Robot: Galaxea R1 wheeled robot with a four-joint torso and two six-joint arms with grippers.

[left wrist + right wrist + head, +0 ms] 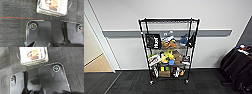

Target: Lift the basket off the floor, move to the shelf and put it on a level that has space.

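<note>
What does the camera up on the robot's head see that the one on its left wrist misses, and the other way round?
The head view has the black wire shelf, its lower tiers crowded and its top level bare, against a white wall. The left wrist view has the woven basket sitting on the floor, with a thin red line across the carpet. Both share the dark grey carpet floor.

From my head cam the floor (pixel 134 83) is dark grey carpet, and the shelf (pixel 169 50) stands on it at 12 o'clock against the wall. Its top level (pixel 169 21) looks bare; the lower tiers are crammed. On my wrist cams the basket (pixel 53 6) sits on the carpet.
</note>
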